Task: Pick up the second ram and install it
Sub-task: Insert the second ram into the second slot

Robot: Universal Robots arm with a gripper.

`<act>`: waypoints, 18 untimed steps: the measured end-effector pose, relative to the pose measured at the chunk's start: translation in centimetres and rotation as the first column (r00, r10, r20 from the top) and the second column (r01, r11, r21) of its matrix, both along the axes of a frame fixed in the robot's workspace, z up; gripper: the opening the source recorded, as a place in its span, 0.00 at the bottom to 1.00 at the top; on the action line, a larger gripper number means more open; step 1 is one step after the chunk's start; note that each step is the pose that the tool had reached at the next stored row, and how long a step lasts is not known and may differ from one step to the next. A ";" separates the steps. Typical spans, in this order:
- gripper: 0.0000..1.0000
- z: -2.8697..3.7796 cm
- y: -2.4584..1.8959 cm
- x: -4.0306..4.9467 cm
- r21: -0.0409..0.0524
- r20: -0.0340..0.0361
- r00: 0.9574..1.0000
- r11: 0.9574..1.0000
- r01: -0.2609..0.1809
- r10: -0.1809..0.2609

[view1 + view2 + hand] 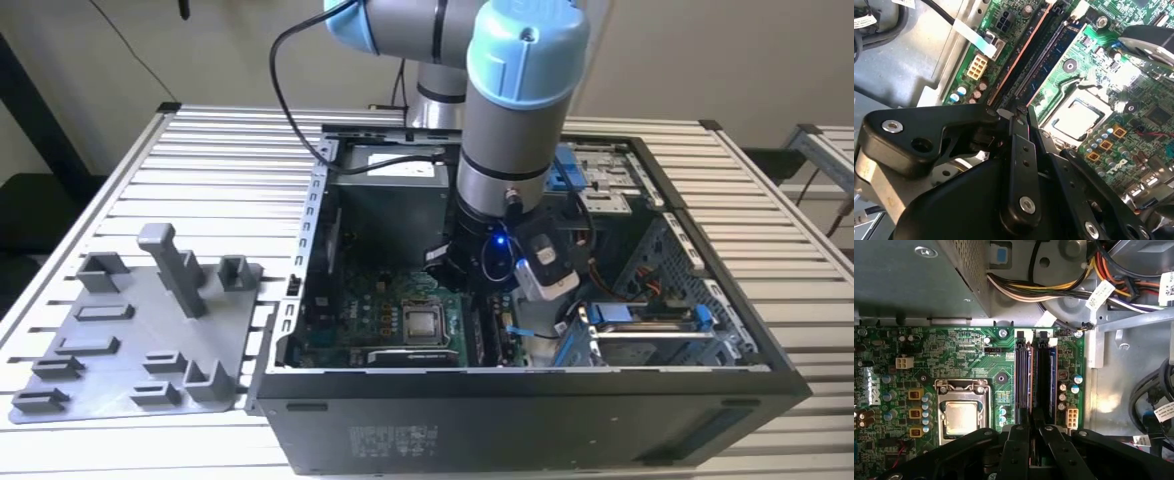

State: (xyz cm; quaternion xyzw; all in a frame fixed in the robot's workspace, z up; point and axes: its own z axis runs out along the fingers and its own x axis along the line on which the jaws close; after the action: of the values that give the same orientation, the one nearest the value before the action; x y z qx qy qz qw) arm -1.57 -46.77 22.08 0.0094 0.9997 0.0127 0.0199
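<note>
Second ram [1040,375] standing on edge in the slot bank beside the CPU [961,417], in the first wrist view. Near end lost under the claw [1033,432]; far end reaching the white latches by the board's edge. Hard to separate from the neighbouring stick and the dark slots, all close and parallel. Label not to be made out.

Seen in the exterior view from its left to its right: grey peg plate [120,340] on the slatted table [227,150], just beside the case [534,400]; then the arm [514,130] plunging down into the open case, its lower end and the slots masked by wrist and cabling.

Tight quarters. Metal wall and a bundle of cables [1054,290] past the far end of the slots, small capacitors and a white plug on the side away from the CPU, the CPU's frame on the other. Open room only straight up out of the case.

Long axis flat along the board, running from the claw toward the cable bundle, thin edge upward.

Claw [1018,112] drawn together on the stick's near end, with the pinch point itself hidden under the black fingers [1021,165].
</note>
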 end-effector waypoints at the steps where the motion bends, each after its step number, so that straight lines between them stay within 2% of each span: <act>1: 0.14 -0.01 0.00 -0.01 0.000 0.000 1.000 1.000 -0.005 0.005; 5: 0.14 -0.03 0.01 -0.06 0.001 0.000 1.000 1.000 -0.026 0.026; 11: 0.14 -0.38 0.00 -0.07 0.000 0.000 1.000 1.000 -0.026 0.026; 18: 0.14 -0.40 0.00 -0.07 0.000 0.000 1.000 1.000 -0.026 0.026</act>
State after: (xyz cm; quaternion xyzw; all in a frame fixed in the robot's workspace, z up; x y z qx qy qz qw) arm -1.64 -46.78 21.68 -0.0038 0.9997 0.0128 0.0198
